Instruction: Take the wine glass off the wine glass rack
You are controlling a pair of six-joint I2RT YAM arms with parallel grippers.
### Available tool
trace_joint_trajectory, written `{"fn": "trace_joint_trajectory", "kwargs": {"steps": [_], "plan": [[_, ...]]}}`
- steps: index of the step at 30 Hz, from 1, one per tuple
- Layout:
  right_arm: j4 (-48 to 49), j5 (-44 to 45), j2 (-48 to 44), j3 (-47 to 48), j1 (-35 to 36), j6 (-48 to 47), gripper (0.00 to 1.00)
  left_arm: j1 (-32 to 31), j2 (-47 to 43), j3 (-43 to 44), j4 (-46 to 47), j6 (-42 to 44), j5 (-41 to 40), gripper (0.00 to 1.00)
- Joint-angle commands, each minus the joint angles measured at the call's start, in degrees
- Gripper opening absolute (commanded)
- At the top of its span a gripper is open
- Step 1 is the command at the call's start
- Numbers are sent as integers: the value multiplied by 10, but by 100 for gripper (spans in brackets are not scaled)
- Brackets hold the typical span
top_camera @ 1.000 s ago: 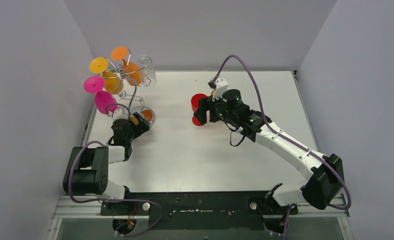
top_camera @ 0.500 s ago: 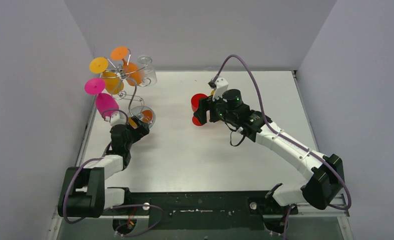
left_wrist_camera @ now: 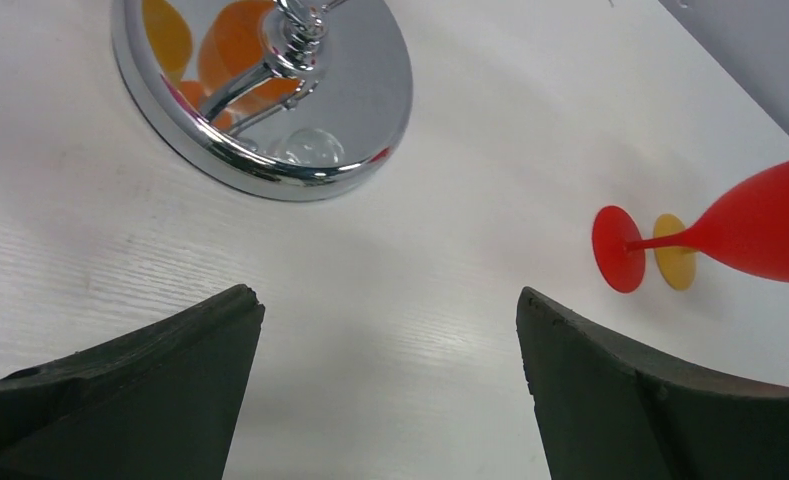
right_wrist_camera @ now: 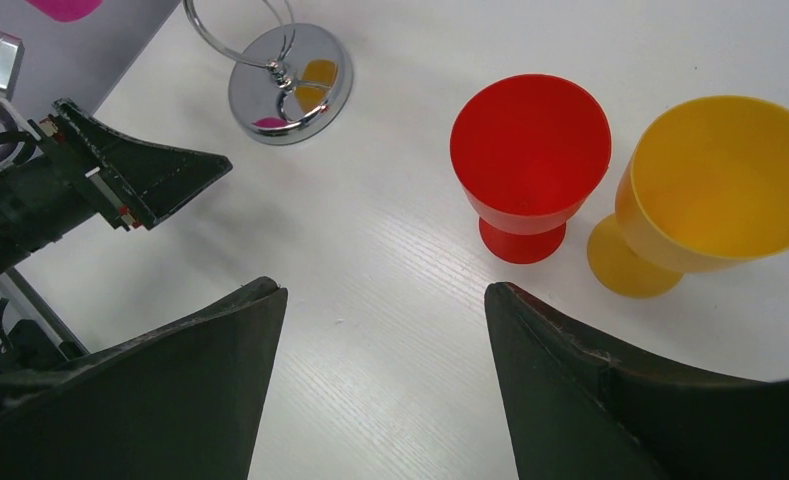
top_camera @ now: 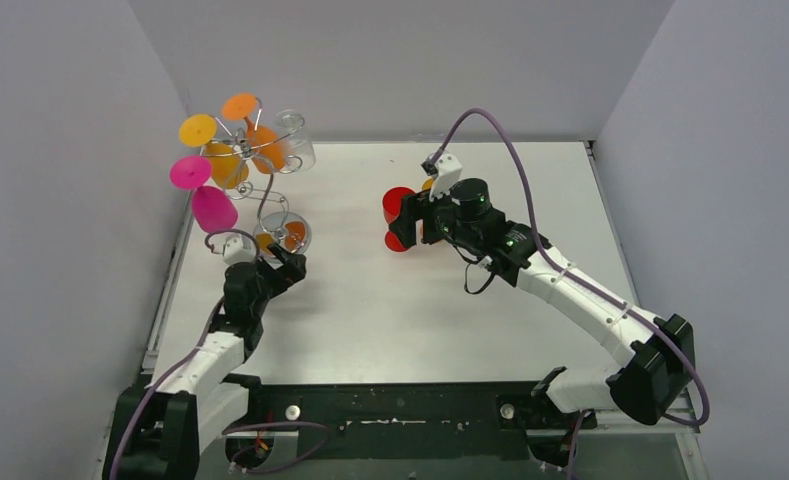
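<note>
My left claw (top_camera: pixel 282 266), spread wide and empty, sits nearest the wine glass rack (top_camera: pixel 288 232), its pink wine glass (top_camera: pixel 213 208) hanging bowl-down above and just beyond.

Left claw (top_camera: pixel 287 264) farther from rack (top_camera: pixel 283 233)

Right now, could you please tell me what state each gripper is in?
Left gripper: open, holding nothing.
Right gripper: open, holding nothing.
</note>
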Motion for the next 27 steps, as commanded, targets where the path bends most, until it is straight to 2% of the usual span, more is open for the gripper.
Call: {"fn": "trace_joint_trajectory", "kwargs": {"steps": [1, 8, 13, 21, 27], "plan": [[22, 1, -27, -2, -5, 7, 75, -29, -61, 8, -67, -21, 4, 97], [42, 2, -45, -18, -5, 17, 75, -94, -168, 46, -200, -11, 5, 96], [33, 11, -45, -8, -7, 17, 75, -104, -221, 106, -270, 26, 31, 86], [46, 19, -53, -18, -7, 30, 75, -113, -208, 231, -315, 75, 127, 83], [52, 17, -51, -23, -7, 39, 75, -113, -152, 350, -325, 93, 201, 83]]}}
